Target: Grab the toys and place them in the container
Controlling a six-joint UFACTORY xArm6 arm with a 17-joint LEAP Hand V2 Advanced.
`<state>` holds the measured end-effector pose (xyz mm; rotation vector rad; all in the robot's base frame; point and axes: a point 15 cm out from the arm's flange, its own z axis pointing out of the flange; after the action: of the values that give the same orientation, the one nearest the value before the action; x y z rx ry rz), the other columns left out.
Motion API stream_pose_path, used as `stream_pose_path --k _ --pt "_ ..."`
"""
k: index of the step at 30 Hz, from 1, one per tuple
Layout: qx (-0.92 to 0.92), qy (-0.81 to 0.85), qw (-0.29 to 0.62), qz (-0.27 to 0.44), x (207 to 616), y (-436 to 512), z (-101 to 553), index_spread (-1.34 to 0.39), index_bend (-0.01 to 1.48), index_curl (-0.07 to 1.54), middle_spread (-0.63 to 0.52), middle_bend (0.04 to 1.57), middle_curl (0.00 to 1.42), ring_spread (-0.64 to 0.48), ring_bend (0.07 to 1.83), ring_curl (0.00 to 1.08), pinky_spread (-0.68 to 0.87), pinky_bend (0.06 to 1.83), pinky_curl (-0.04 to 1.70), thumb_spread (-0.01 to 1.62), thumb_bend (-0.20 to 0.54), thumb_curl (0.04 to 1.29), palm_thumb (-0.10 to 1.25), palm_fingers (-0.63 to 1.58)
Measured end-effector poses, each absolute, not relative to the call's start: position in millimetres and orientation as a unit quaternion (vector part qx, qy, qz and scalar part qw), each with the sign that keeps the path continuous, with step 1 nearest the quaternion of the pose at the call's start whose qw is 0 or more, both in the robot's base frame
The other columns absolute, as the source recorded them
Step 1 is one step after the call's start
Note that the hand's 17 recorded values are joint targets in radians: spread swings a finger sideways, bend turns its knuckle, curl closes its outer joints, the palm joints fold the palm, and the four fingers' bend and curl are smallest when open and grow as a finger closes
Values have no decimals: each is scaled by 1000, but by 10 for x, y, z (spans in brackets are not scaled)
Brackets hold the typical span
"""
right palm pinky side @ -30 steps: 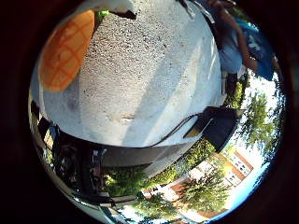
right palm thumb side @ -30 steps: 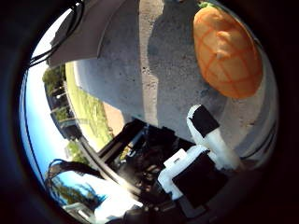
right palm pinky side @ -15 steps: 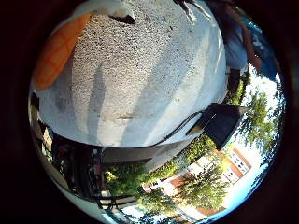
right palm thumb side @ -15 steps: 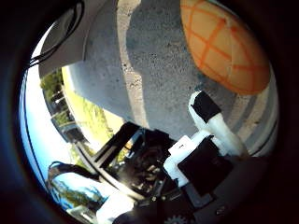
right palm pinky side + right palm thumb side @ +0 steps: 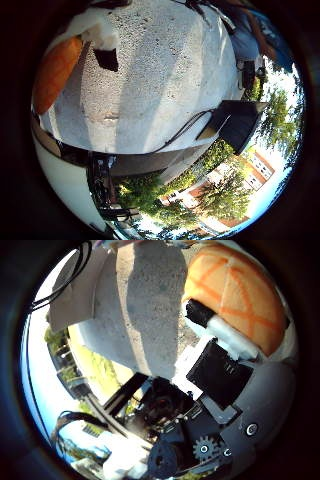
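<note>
Grey speckled concrete slab (image 5: 160,80) outdoors, orange toy at its edge.
The orange toy (image 5: 235,295), crossed with darker lines, lies close under the palm; the hand's (image 5: 225,370) black-tipped finger touches it, grip unclear.

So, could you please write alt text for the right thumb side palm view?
An orange toy with a darker criss-cross pattern fills the view's edge, close to the palm, with a finger of the hand lying against it. It rests on a grey, speckled concrete surface, outdoors.
</note>
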<state>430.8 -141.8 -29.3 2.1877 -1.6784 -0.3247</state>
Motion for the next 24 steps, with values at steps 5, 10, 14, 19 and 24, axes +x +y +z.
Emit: stream_pose_path --k 5,10,14,19,24 --pt "774 -586 185 -156 4174 -1156 199 -725 509 227 -222 1121 855 -96 1277 806 269 1376 805 1079 -13 544 1007 980" --pt "780 -568 162 -206 4018 -738 812 -841 575 243 -228 1193 930 -124 1331 850 222 1428 862 1135 -12 570 1010 892" --pt "795 -549 147 -213 3959 -379 1359 -930 630 262 -227 1231 977 -138 1371 877 193 1464 897 1166 -15 586 1002 840" --pt "818 -519 119 -217 3891 232 1841 -1009 673 295 -224 1263 1016 -148 1411 898 169 1500 930 1185 -15 601 995 793" --pt "837 -494 87 -218 3974 823 2095 -1069 697 333 -220 1289 1037 -152 1433 908 153 1526 948 1193 -14 614 996 769"
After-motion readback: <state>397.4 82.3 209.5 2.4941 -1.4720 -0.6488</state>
